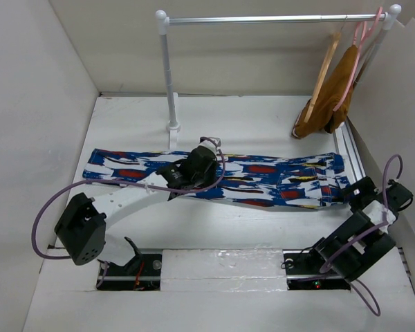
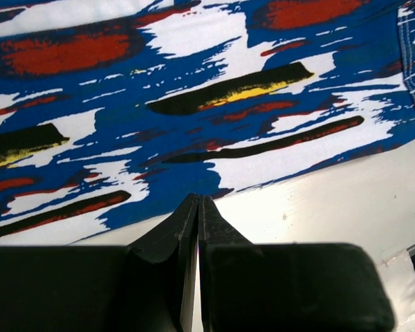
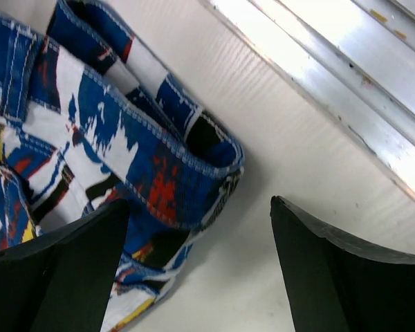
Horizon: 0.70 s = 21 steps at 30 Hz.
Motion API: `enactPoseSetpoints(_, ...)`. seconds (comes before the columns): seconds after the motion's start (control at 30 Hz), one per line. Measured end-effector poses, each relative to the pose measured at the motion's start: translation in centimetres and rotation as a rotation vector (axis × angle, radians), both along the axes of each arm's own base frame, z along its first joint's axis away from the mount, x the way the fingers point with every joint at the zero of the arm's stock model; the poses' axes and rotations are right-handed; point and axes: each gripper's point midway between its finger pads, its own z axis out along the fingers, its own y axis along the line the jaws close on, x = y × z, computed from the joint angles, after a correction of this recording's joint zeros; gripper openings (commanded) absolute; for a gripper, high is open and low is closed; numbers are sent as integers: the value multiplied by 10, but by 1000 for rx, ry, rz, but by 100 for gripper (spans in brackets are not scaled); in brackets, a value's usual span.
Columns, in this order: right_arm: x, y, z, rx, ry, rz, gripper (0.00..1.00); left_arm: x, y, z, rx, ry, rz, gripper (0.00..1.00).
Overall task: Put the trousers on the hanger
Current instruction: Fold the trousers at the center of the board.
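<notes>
The trousers (image 1: 263,173) are lying flat and stretched lengthwise across the middle of the tabletop (image 1: 249,124), with the leg ends reaching toward the left and the waistband sitting at the right, close to the metal track (image 1: 349,152) along that edge. The hanger (image 1: 326,66) is hanging from the far right of the clothes rail (image 1: 277,19) at the back, well apart from the trousers. Beside it a pink hanger (image 1: 358,59) is carrying a mustard-brown garment (image 1: 332,97), whose lower end is reaching the tabletop.

The left arm is reaching forward over the middle of the trousers. In its wrist view the left gripper (image 2: 198,199) is showing its fingers pressed together with nothing between them, the tips pointing at the near edge of the fabric where blue print is meeting bare white surface. Whether the tips are touching the cloth is not clear.

The right arm is folding in at the right side, with the right gripper (image 3: 199,204) hovering over the waistband end. Its fingers are spread wide and holding nothing. The stitched waistband corner, with belt loops showing, is sitting between and beyond them, while the bare tabletop and the metal track are filling the view's right side.
</notes>
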Motion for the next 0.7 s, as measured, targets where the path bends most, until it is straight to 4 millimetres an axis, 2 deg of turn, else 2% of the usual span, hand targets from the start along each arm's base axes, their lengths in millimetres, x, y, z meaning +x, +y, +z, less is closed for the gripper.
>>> enactPoseSetpoints(0.07, 6, -4, -6, 14, -35, -9, 88, -2, 3, -3, 6, 3, 2, 0)
enactPoseSetpoints(0.1, 6, -4, -6, 14, -35, -9, 83, -2, 3, -5, 9, 6, 3, 0)
enactPoseSetpoints(0.17, 19, -8, -14, 35, -105, -15, 80, -3, 4, -7, 11, 9, 5, 0)
enactPoseSetpoints(0.2, 25, -10, -14, 41, -140, -13, 74, -2, 4, -8, 10, 9, 6, 0)
enactPoseSetpoints(0.23, 33, -12, -14, 46, -172, -2, 67, -2, 3, -8, 7, 9, 8, 0)
enactPoseSetpoints(0.27, 39, -13, -15, 52, -195, 10, 50, -1, 3, -9, 8, 8, 11, 0)
enactPoseSetpoints(0.3, 44, -13, -18, 60, -211, 16, 16, 0, 3, -10, 10, 10, 16, 0)
enactPoseSetpoints(0.33, 47, -12, -22, 74, -220, 22, 9, 1, 3, -12, 16, 11, 23, 0)
enactPoseSetpoints(0.4, 49, -6, -26, 112, -234, 24, 0, 4, 7, -18, 31, 19, 46, 0)
enactPoseSetpoints(0.47, 51, -4, -21, 96, -247, 39, 0, 11, 14, -25, 54, 31, 85, 0)
enactPoseSetpoints(0.53, 51, 7, -11, 63, -248, 73, 0, 17, 21, -29, 70, 36, 123, 0)
enactPoseSetpoints(0.6, 57, 30, 17, 0, -281, 156, 0, 28, 35, -37, 92, 50, 176, 0)
enactPoseSetpoints(0.7, 71, 83, 83, -127, -413, 345, 0, 33, 44, -44, 106, 63, 207, 0)
